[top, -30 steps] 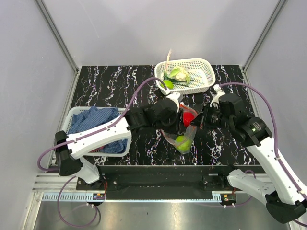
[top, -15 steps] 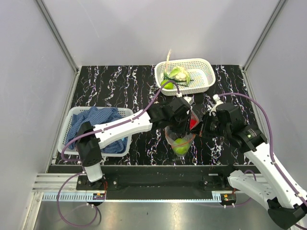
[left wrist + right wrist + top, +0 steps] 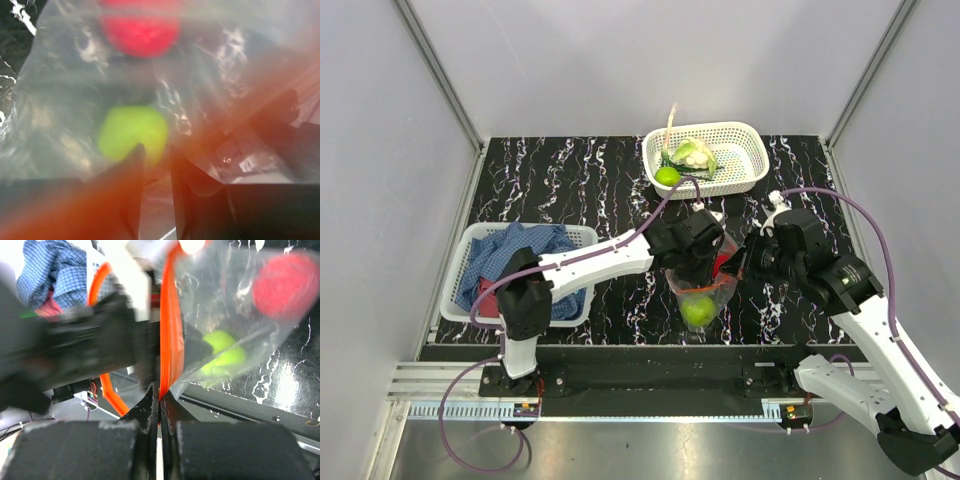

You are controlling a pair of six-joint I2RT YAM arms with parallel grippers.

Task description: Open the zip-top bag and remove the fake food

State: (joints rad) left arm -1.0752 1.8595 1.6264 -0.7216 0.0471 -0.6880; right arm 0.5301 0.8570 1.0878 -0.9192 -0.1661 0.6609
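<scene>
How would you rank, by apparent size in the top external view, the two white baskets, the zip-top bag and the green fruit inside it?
1. left basket
2. far basket
3. zip-top bag
4. green fruit

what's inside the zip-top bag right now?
Through the clear zip-top bag: one lime-green fruit and one red piece. Anything more is hidden by the left arm and blur.

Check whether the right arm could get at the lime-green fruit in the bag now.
Probably not: the right gripper is shut on the orange strip of the zip-top bag, and the lime-green fruit lies low behind clear plastic; it would need to let go first.
</scene>
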